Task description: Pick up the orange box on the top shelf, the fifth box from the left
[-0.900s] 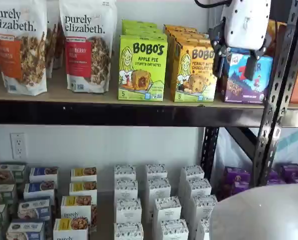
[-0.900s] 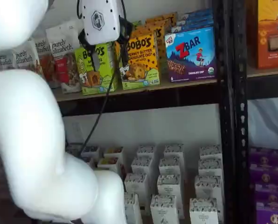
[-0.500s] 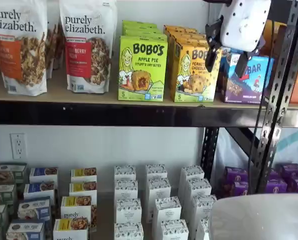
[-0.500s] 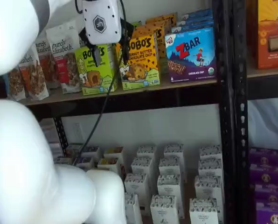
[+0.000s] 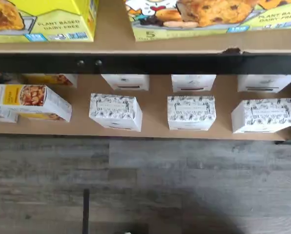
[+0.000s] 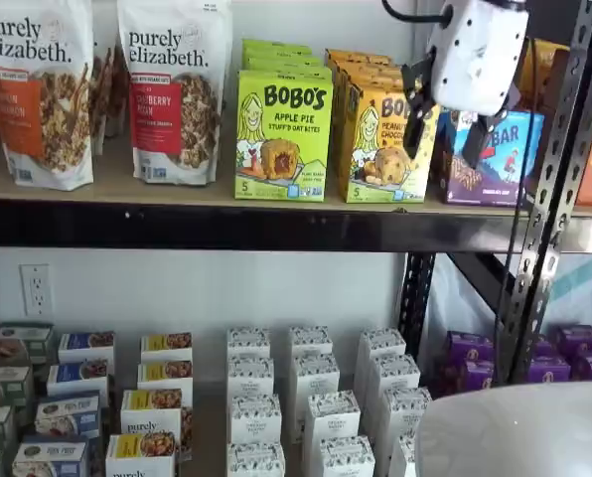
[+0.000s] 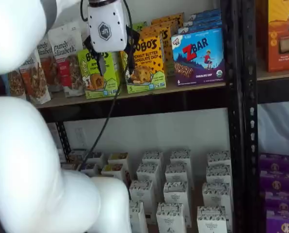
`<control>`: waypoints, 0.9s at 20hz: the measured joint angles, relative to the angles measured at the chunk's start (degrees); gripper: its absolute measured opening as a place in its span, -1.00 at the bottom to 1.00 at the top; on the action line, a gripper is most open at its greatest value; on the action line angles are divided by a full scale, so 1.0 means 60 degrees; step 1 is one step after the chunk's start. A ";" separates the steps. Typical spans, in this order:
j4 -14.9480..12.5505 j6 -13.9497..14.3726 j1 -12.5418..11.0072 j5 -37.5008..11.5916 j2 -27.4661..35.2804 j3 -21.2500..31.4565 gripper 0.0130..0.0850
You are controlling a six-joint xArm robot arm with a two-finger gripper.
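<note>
Fingers [image 6: 416,127] spread, one orange box [image 6: 380,139], one green carton [image 6: 282,137].

top shelf [image 6: 177,189] w/ granola bags [image 6: 175,89], green carton [image 6: 283,134], orange box [image 6: 380,144], ZBar box [image 7: 199,56]

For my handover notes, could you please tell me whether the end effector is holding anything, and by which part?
Nothing is held: the end effector hangs open in front of the top shelf, near the orange Bobo's box.

On the top shelf [image 6: 127,189], the orange box [image 6: 380,144] stands between two cartons.
</note>
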 joint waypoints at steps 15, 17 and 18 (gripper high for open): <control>-0.1090 0.0430 0.0518 -0.2820 0.0781 0.0376 1.00; -0.0833 0.0226 0.0345 -0.3375 0.0827 0.0466 1.00; -0.0805 0.0188 0.0315 -0.3660 0.0885 0.0479 1.00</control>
